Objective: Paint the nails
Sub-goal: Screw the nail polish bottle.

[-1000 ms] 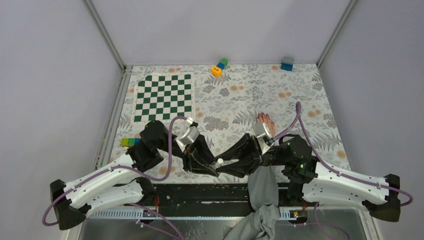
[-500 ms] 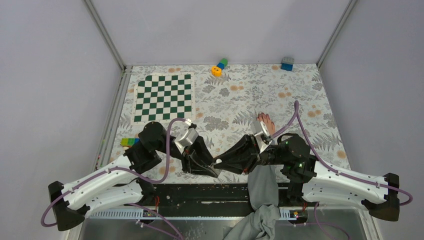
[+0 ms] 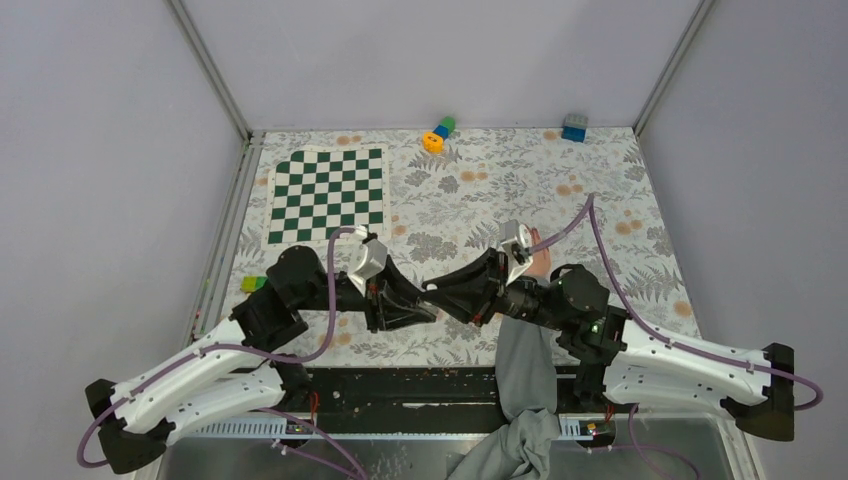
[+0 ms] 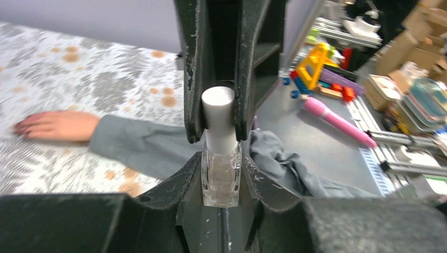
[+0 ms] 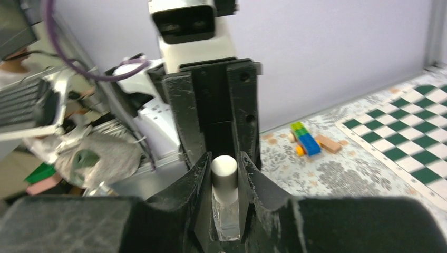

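Note:
A clear nail polish bottle [image 4: 221, 176] with a white cap [image 4: 218, 113] stands upright between my two grippers. My left gripper [image 4: 221, 158] is shut on its glass body. My right gripper [image 5: 225, 164] is shut on the cap [image 5: 224, 169]. In the top view the grippers meet at mid-table, left [image 3: 420, 308] and right [image 3: 436, 296]. A bare hand [image 4: 58, 125] with a grey sleeve [image 4: 139, 148] lies flat on the table. Its dark-reddish nails [image 4: 19, 126] point away from the sleeve. In the top view the hand [image 3: 540, 262] is mostly hidden behind my right wrist.
A green-and-white chessboard mat [image 3: 327, 195] lies at the back left. Toy blocks sit at the back edge [image 3: 438, 133], with a blue one [image 3: 574, 127] at the back right. More blocks [image 3: 250, 284] lie by the left arm. The sleeve [image 3: 522, 365] crosses the near edge.
Both grippers, still joined on the bottle, have moved away from the near edge toward the middle of the table. The hand has stayed where it was.

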Controlling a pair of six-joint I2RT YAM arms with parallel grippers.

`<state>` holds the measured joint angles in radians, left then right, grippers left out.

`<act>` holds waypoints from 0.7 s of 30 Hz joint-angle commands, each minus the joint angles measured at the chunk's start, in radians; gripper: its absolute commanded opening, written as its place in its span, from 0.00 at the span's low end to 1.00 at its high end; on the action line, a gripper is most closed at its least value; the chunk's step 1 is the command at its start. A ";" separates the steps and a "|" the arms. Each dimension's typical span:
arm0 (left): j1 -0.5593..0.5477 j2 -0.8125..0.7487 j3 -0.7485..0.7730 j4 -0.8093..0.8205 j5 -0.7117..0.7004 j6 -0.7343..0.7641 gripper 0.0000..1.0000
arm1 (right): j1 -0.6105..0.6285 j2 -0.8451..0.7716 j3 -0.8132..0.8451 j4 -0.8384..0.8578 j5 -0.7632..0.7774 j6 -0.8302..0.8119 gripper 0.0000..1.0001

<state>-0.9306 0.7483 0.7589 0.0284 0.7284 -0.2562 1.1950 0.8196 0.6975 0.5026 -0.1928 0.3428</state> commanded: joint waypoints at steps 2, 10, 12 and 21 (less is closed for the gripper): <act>0.015 0.002 0.049 -0.079 -0.419 0.065 0.00 | 0.011 0.062 -0.005 -0.060 0.149 0.109 0.00; 0.015 0.007 0.056 -0.167 -0.719 0.063 0.00 | 0.015 0.128 0.017 -0.159 0.399 0.190 0.00; 0.015 0.014 0.058 -0.183 -0.775 0.062 0.00 | 0.021 0.152 0.033 -0.182 0.448 0.208 0.00; 0.014 0.067 0.084 -0.245 -0.883 0.066 0.00 | 0.101 0.265 0.076 -0.179 0.707 0.327 0.00</act>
<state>-0.9447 0.7990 0.7704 -0.2859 0.0944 -0.2104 1.2167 1.0626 0.7380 0.3717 0.4133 0.5755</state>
